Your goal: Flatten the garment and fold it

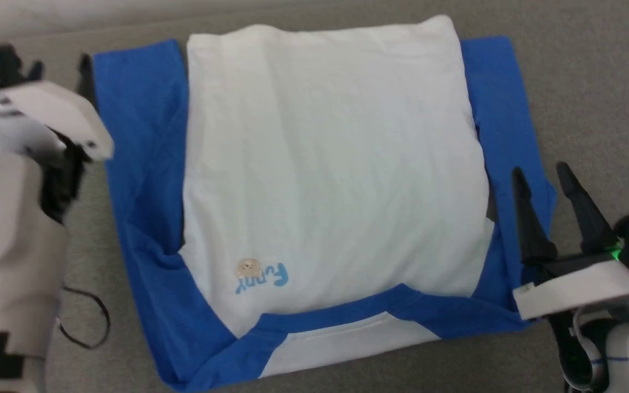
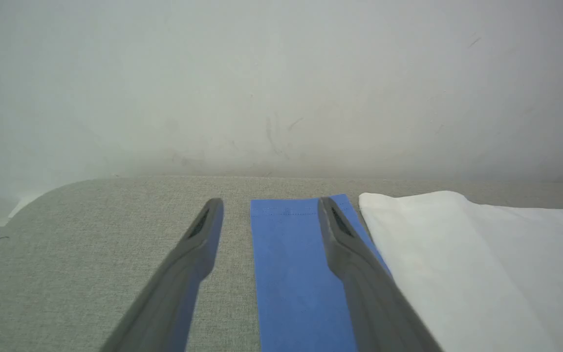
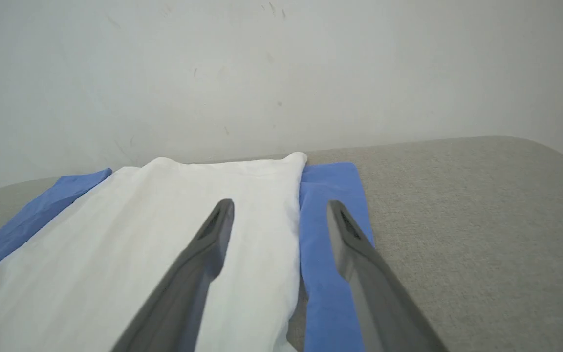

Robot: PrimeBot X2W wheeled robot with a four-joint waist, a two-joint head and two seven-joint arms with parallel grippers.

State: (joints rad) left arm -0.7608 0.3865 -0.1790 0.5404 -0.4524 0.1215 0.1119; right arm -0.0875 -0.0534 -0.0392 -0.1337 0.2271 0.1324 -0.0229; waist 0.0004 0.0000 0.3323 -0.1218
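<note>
The garment (image 1: 325, 153) lies spread flat on the grey cushioned surface, its white body in the middle and its blue collar trim (image 1: 342, 316) nearest me. One blue sleeve (image 1: 140, 142) lies along its left side and the other (image 1: 503, 120) along its right. My left gripper (image 1: 59, 65) hovers open at the left sleeve's far outer edge; in the left wrist view its fingers (image 2: 270, 203) straddle that sleeve (image 2: 291, 274). Beside the right sleeve my right gripper (image 1: 539, 170) is open, its fingers (image 3: 280, 204) spanning the white edge (image 3: 115, 234) and blue sleeve (image 3: 330, 234). Nothing is held.
The grey fabric surface (image 1: 593, 82) extends past the garment on all sides, with a rounded far corner (image 2: 66, 195). A white wall (image 2: 281, 73) rises right behind it. A thin black cable (image 1: 90, 322) loops on the surface near my left arm.
</note>
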